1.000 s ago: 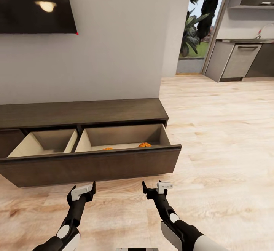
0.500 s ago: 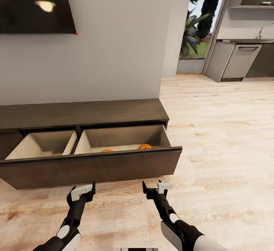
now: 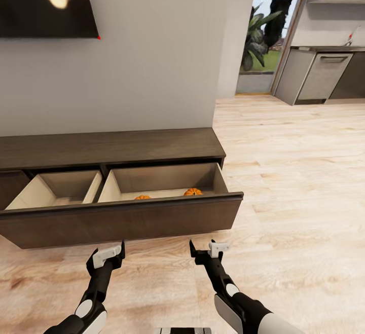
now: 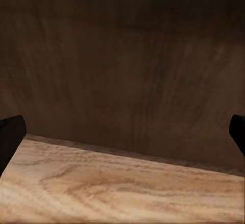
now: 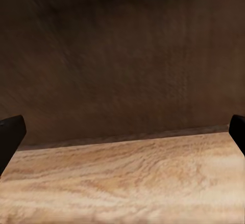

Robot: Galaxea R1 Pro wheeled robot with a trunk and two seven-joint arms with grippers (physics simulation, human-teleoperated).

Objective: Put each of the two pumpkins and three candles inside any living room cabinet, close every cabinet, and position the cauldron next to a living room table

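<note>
Stood before the low dark cabinet [image 3: 109, 149] set against the grey wall [image 3: 157, 50], its long drawer [image 3: 121, 220] pulled out toward both arms. Dark wooden drawer front [image 4: 122, 55] close ahead of the left gripper, with pale plank floor [image 4: 122, 193] beneath; same dark front [image 5: 122, 50] ahead of the right gripper, above the same floor. Black screen [image 3: 45, 2] mounted high on the wall, up and to the left of the grippers. Grey kitchen units [image 3: 324, 78] far off beyond the right arm, green plants [image 3: 263, 25] in the opening beside them.

Left gripper [image 3: 107, 257] held low just short of the drawer front, apart from it, fingers spread wide with nothing between; one dark fingertip [image 4: 10, 137] at each edge of the left wrist view. Right gripper [image 3: 208, 253] held level beside it, likewise just short of the front, spread wide and empty, with fingertips [image 5: 10, 134] at the edges of the right wrist view.

Two orange pumpkins in the right-hand compartment of the drawer, past the front panel and ahead of the grippers: one [image 3: 192, 192] roughly ahead of the right gripper, the other [image 3: 142, 197] between the two grippers' lines, mostly hidden behind the panel's top edge. Left-hand compartment [image 3: 56, 194] ahead and to the left of the left gripper, pale inside.
</note>
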